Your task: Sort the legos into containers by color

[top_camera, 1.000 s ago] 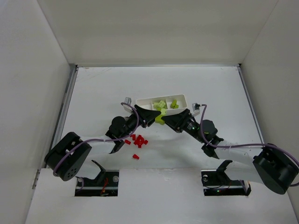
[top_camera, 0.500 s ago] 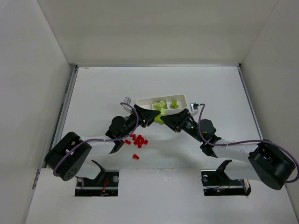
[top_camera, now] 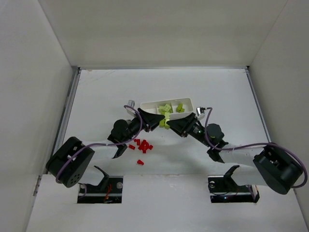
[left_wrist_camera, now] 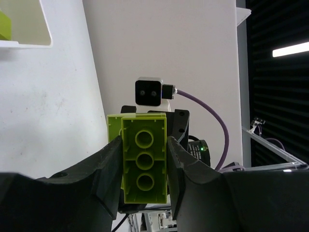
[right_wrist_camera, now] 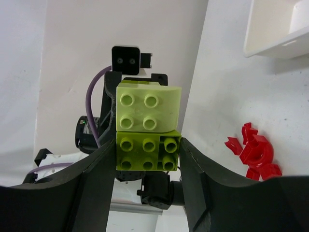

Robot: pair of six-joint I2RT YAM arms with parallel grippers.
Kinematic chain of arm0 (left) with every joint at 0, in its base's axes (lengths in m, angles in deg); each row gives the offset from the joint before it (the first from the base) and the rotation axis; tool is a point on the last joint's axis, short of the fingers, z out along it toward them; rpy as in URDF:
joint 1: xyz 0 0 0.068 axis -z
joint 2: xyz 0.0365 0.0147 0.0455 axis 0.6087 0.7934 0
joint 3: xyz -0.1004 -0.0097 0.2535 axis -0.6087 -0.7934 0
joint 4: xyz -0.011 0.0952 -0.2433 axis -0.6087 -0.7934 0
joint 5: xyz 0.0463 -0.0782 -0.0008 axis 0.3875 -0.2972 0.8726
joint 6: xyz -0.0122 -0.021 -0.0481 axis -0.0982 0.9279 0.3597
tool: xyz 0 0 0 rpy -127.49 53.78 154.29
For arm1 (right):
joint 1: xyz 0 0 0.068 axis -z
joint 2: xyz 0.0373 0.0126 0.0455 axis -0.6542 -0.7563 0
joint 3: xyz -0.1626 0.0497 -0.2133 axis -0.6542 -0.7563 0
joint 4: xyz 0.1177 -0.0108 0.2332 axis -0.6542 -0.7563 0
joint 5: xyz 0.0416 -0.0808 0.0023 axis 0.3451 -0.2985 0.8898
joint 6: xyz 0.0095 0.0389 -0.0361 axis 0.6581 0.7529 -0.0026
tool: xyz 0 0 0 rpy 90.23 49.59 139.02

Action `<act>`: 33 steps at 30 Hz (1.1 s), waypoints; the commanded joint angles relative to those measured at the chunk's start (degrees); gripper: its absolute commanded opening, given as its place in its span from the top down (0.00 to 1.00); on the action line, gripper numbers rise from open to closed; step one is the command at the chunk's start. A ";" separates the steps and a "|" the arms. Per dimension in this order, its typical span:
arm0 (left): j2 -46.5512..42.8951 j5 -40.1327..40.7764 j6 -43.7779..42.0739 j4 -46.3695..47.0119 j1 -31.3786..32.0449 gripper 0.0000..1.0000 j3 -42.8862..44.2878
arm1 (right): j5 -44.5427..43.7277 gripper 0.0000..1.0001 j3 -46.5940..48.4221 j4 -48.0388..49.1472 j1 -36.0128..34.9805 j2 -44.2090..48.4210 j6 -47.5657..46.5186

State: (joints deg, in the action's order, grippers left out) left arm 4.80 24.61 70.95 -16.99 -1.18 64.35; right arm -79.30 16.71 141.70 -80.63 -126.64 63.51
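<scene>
Two joined yellow-green legos (top_camera: pixel 164 122) hang between my two grippers, just in front of the white tray (top_camera: pixel 150 104). My left gripper (top_camera: pixel 158 121) is shut on a yellow-green brick seen from its hollow underside (left_wrist_camera: pixel 145 166). My right gripper (top_camera: pixel 170 123) is shut on the darker brick (right_wrist_camera: pixel 147 151), and a paler rounded brick (right_wrist_camera: pixel 148 106) is stuck above it. Several red legos (top_camera: pixel 142 145) lie on the table near the left arm and also show in the right wrist view (right_wrist_camera: pixel 256 152). Yellow-green legos (top_camera: pixel 166 109) lie in the tray's middle and right compartments.
The tray's corner shows in the left wrist view (left_wrist_camera: pixel 29 34) and in the right wrist view (right_wrist_camera: pixel 275 29). White walls enclose the table on the left, back and right. One red lego (top_camera: pixel 140 162) lies apart, nearer the arm bases.
My left gripper stays clamped on the joined bricks, and my right gripper has just closed on them. The pair has edged very slightly toward the tray.
</scene>
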 commanded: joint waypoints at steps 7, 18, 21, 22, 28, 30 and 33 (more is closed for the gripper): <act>-1.48 -0.94 -1.01 13.80 -5.68 0.79 -1.80 | 2.02 0.50 -2.41 -0.41 4.92 7.51 -1.35; -3.41 -0.85 -2.95 12.75 -6.30 0.79 -3.73 | -5.95 0.50 7.60 -32.19 12.66 13.05 -21.81; -4.91 -0.42 -4.00 12.39 -7.00 0.79 -5.13 | -13.51 0.50 13.13 -41.08 12.66 11.65 -29.90; -5.17 0.28 -4.35 12.39 -6.83 0.79 -5.57 | -15.54 0.50 14.80 -42.85 12.57 10.60 -32.19; -4.74 1.16 -5.58 11.43 -5.52 0.78 -5.40 | -21.36 0.50 23.51 -46.12 12.48 -0.90 -39.50; -4.47 1.61 -5.67 11.17 -4.81 0.78 -5.14 | -20.83 0.50 25.88 -45.24 12.65 -5.56 -39.94; -4.47 1.26 -5.32 11.25 -4.46 0.78 -4.70 | -21.09 0.50 29.05 -44.54 12.74 -10.49 -40.38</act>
State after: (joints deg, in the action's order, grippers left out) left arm 1.15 25.88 66.84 -16.38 -6.12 58.95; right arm -98.03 41.78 97.94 -67.93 -134.20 26.53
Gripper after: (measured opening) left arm 0.334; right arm 0.561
